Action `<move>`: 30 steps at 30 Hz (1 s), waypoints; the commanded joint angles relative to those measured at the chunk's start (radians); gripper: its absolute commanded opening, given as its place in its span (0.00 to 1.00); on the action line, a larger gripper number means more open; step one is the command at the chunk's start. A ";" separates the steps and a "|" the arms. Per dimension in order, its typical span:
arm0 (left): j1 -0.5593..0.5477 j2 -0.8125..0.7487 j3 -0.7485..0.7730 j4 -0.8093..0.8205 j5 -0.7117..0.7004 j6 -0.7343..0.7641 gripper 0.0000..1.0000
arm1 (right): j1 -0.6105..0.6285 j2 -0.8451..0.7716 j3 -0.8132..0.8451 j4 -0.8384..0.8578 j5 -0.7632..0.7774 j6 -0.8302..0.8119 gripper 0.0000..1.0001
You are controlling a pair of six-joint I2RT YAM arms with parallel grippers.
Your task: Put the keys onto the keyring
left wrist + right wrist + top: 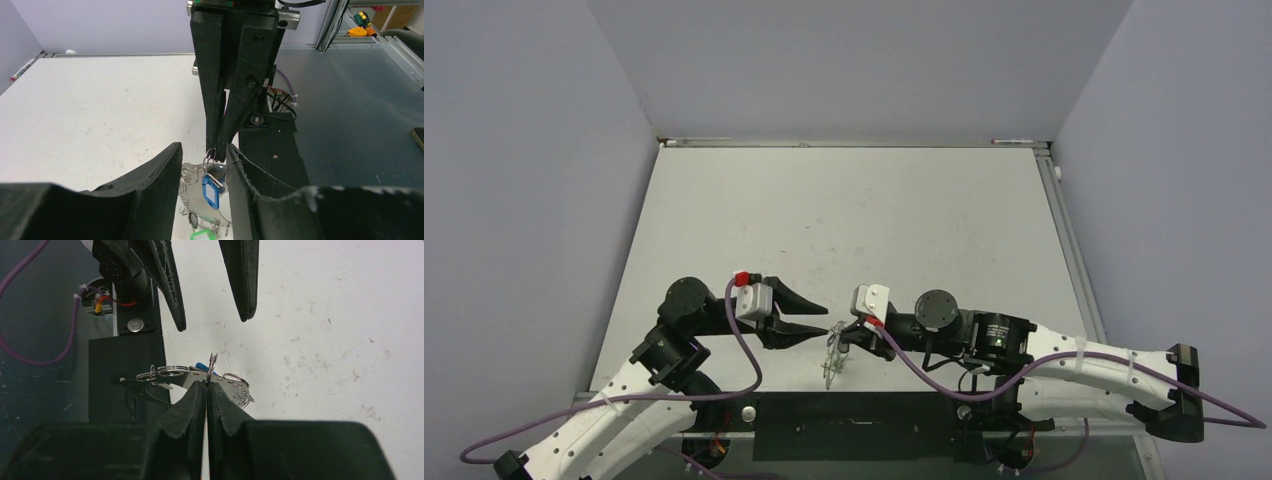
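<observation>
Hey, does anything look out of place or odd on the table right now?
Nothing spilled or damaged. One oddity: the silvery wire keyring, with a blue-capped silver key, hangs bunched from the right fingers, pinched by one small ring, close to the white table's front edge.

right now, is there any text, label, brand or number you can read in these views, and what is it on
No text can be read in any view.
The motor label on the right arm: the print is too small to read.
The blue key cap: no writing that I can make out.
The green key cap: mostly cut off at the picture's edge, nothing legible.
</observation>
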 commanded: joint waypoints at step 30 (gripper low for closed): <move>-0.040 0.031 -0.004 0.004 0.047 0.083 0.23 | -0.007 -0.041 0.088 0.084 -0.062 -0.020 0.05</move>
